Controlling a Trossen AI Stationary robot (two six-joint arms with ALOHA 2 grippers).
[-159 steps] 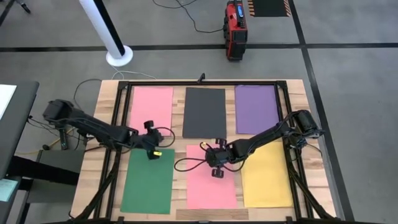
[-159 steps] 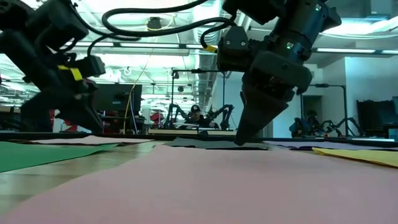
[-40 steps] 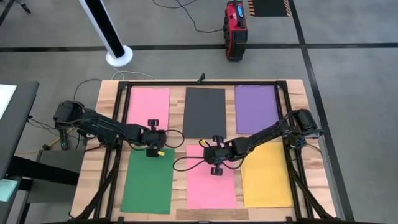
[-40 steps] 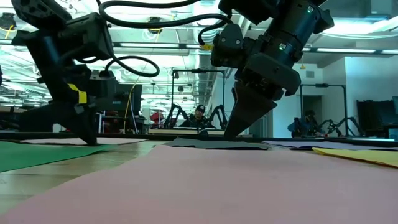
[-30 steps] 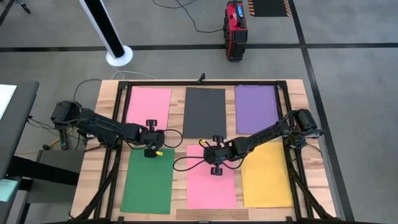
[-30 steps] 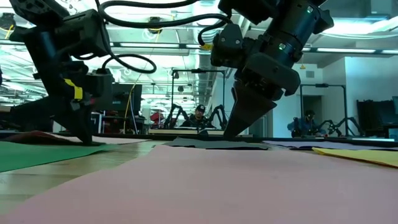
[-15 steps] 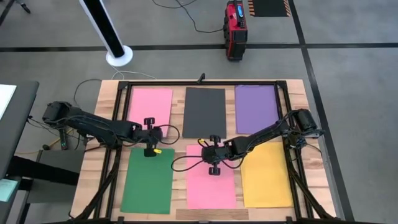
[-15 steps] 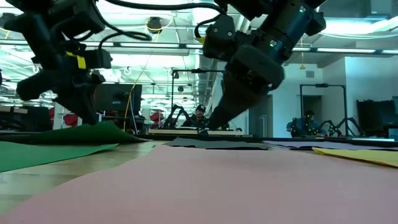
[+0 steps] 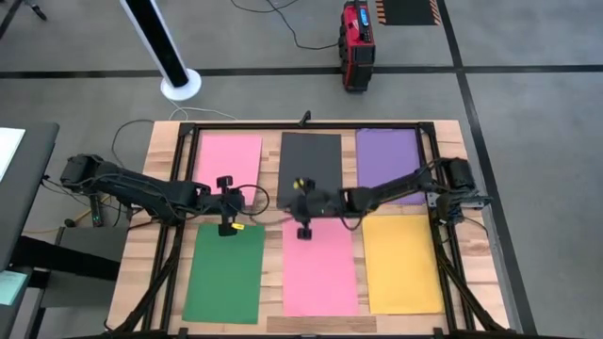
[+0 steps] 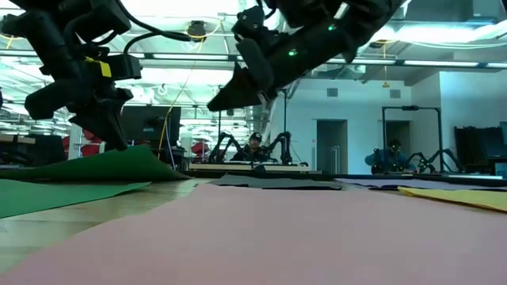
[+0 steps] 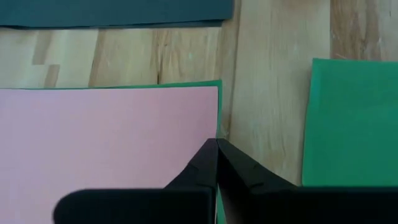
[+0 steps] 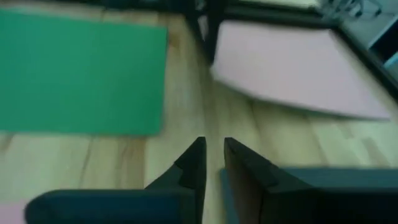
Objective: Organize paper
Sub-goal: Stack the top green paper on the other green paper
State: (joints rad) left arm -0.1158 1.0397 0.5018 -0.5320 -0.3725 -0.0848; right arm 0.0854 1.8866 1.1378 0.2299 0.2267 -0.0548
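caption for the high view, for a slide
Six sheets in a two-by-three grid; left gripper lifts the pink sheet by its corner, right gripper hovers above the table.

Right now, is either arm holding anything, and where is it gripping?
The left pincer is shut on the corner of the pink sheet, which shows green underneath and is lifted there. The right pincer is open, holding nothing.

Pale wooden tabletop (image 9: 165, 179) bordered by a black metal frame (image 9: 311, 124), white cylindrical post on a round base (image 9: 179, 83) on the grey floor beyond, red and black box-shaped device (image 9: 357, 42) with a trailing black cable, seated person (image 10: 253, 147) in the far room, grey side table (image 9: 24, 179) at left
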